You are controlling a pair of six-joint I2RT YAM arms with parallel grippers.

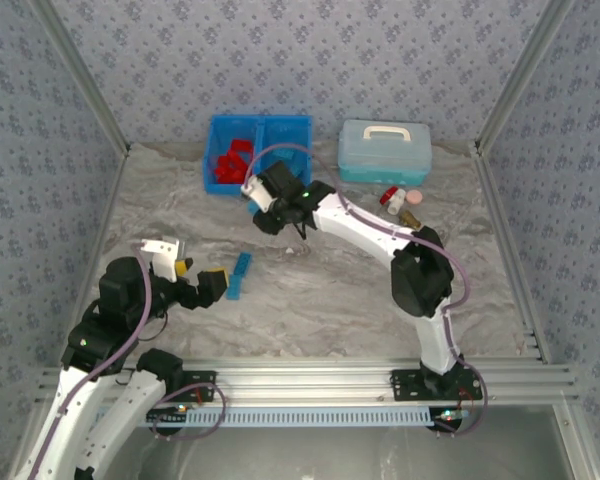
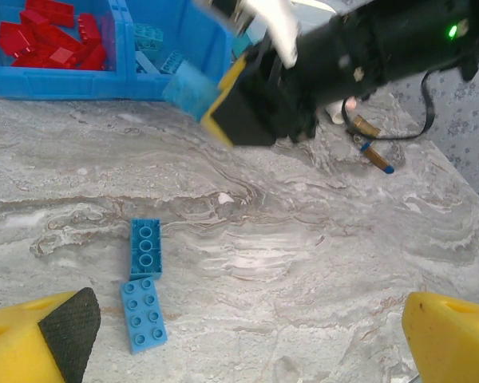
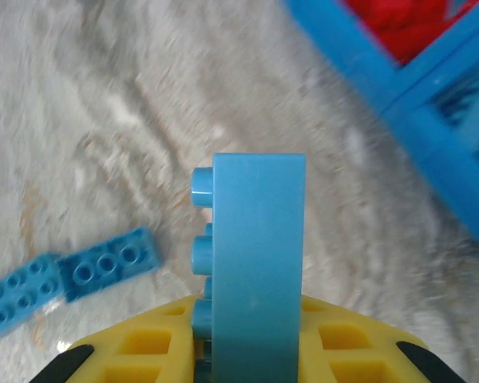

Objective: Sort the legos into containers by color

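The bright blue bin [image 1: 280, 128] stands at the back of the table, red legos [image 1: 232, 160] piled in its left compartment. My right gripper [image 1: 254, 197] hovers just in front of the bin, shut on a blue brick [image 3: 259, 263] that stands on edge between its yellow pads [image 3: 144, 351]. Two blue bricks [image 1: 240, 275] lie end to end on the table, one studs up [image 2: 144, 313], one hollow side up [image 2: 145, 247]. My left gripper [image 2: 247, 351] hangs open just short of them, nothing between its fingers. Several blue legos [image 2: 156, 48] lie in the bin's right compartment.
A pale blue translucent case [image 1: 383, 150] with a white handle sits right of the bin. A small red-and-white capped bottle [image 1: 393, 197] and a small brown item [image 1: 412, 217] lie in front of it. The right arm [image 1: 365, 230] stretches diagonally across the middle.
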